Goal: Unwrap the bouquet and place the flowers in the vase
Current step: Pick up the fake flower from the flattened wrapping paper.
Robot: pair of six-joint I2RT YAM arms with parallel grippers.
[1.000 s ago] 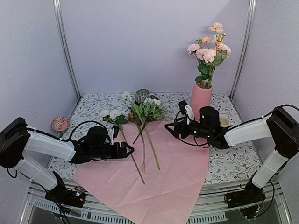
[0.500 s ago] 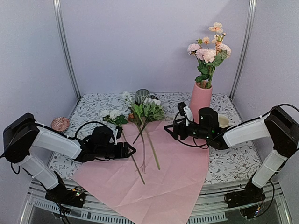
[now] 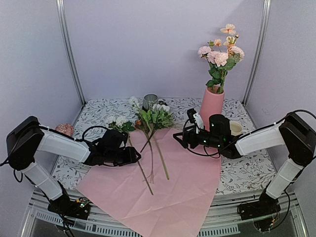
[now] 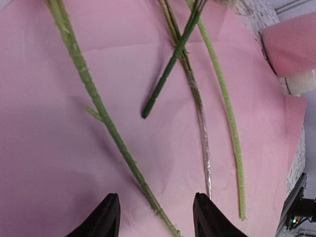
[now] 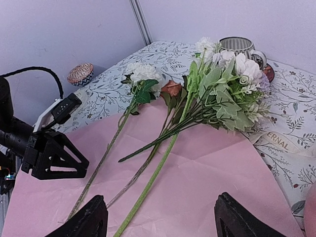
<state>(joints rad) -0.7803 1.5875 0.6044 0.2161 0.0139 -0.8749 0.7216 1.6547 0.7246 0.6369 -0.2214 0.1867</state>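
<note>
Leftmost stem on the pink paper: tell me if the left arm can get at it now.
Probably yes: the stem lies bare on the paper, between the left gripper's open fingers.

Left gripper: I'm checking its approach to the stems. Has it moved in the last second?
Yes. In the top view the left gripper has turned a little and narrowed its jaws over the pink paper, closing on the leftmost stem lying there.

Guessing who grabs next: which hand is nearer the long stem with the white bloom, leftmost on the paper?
Left. The left hand sits right over that stem, one finger on each side; the right hand hangs across the pink paper, well away from it.
</note>
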